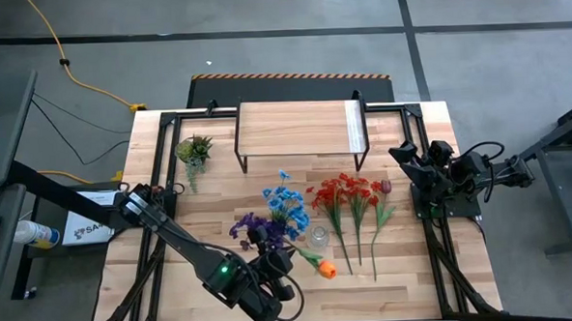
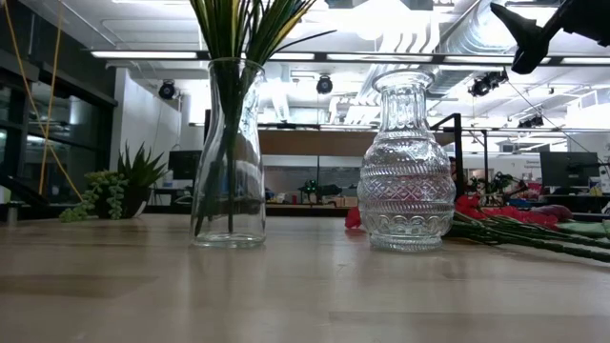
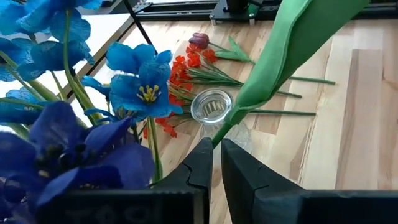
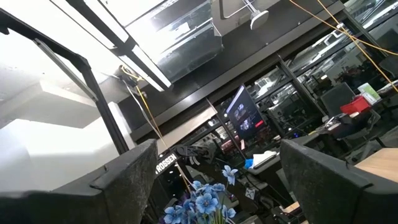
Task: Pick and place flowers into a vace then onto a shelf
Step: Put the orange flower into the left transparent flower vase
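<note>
While the left gripper (image 3: 216, 163) pinches a green stem (image 3: 273, 68) between nearly closed fingers, the orange flower (image 1: 327, 269) on that stem sits just off its tip in the high view. The empty patterned glass vase (image 3: 211, 106) stands just ahead of the gripper, mouth up. The clear vase (image 2: 228, 152) close beside the gripper already holds the blue flowers (image 3: 140, 81) and purple ones (image 1: 248, 226). Red flowers (image 1: 345, 192) and the maroon tulip (image 1: 385, 186) lie flat beyond the empty vase, stems toward the table's front edge. The shelf (image 1: 299, 129) is well past all of that.

Handling guess: the stem looks light and bendy, plastic-smooth, likely to swing or twist in the pinch. Grip mid-stem, below the leaf, never the bloom. Glass looks fragile and tippy.

Right gripper (image 4: 217, 168): wide open, empty, parked at the table's right edge, well apart.
</note>
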You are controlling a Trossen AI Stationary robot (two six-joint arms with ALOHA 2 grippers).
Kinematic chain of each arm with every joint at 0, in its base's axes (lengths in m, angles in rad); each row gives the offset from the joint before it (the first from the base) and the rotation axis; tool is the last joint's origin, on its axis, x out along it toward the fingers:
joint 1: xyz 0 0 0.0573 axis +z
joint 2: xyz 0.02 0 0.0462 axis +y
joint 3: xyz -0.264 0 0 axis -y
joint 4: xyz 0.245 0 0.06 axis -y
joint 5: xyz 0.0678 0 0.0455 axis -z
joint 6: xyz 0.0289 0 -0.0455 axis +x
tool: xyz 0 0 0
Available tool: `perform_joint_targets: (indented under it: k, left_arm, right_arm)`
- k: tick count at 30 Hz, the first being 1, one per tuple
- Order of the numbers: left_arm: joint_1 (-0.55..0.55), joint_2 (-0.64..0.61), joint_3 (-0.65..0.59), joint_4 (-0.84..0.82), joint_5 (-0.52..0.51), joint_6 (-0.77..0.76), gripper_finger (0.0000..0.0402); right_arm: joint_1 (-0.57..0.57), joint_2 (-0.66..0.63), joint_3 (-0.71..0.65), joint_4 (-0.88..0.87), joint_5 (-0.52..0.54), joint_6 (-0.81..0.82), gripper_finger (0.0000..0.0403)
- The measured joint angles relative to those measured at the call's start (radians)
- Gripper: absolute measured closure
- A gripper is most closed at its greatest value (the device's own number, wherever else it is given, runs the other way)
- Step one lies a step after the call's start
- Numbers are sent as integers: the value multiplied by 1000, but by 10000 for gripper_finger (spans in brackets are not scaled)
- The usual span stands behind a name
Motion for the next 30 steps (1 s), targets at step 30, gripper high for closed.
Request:
perform_joint_targets:
  k: [30]
  left_arm:
    - [27, 0, 1, 48, 83, 26, 332]
  right_arm:
    - [0, 0, 0, -1, 0, 0, 75]
